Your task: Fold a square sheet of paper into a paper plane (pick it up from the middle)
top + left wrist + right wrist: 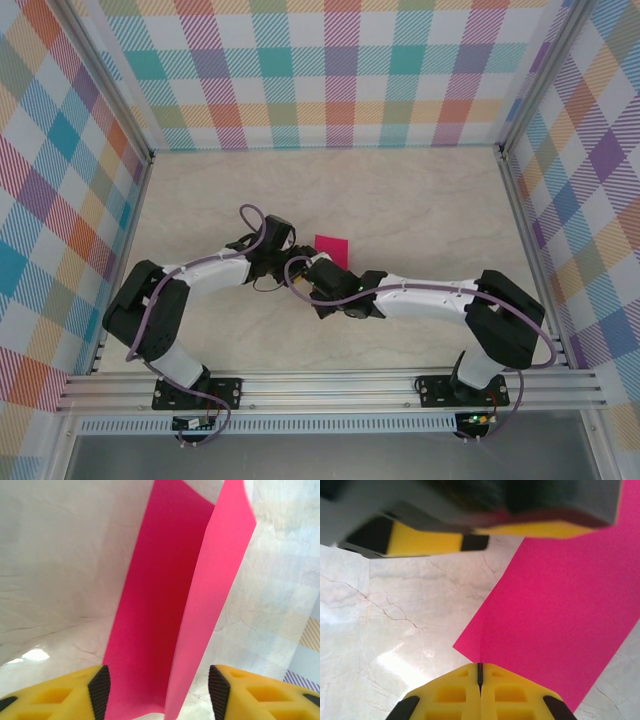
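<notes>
Left wrist view crops pink paper (160, 620) at top, bottom

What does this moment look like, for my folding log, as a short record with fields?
paper: square sheet of paper, pink, bent into a V along one crease
left end effector: open, one finger on either side of the paper
right end effector: shut, pinching the paper's edge
surface: marbled table
stage: early, one crease visible
</notes>
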`<move>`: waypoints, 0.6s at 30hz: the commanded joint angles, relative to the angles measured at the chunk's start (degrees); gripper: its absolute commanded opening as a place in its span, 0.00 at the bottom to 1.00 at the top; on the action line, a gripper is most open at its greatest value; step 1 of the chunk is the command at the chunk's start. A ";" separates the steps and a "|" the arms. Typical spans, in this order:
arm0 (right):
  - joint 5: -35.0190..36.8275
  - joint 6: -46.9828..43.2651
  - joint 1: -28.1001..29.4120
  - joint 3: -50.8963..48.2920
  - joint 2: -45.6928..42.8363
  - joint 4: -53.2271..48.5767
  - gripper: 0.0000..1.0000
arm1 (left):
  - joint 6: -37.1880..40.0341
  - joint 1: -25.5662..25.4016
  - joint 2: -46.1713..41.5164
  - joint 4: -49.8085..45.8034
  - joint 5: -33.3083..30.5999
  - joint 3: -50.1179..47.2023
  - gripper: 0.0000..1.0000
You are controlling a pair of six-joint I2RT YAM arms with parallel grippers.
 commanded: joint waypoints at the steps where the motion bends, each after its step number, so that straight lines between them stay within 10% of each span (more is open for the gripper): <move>1: -7.15 1.23 -2.56 -2.01 -2.39 2.61 0.02 | 1.53 -0.62 -4.04 -7.03 -7.92 0.77 0.59; 18: -30.92 -2.24 -17.14 -3.42 -0.36 2.88 0.03 | 3.39 -0.71 -9.97 -5.38 -8.04 -2.91 0.47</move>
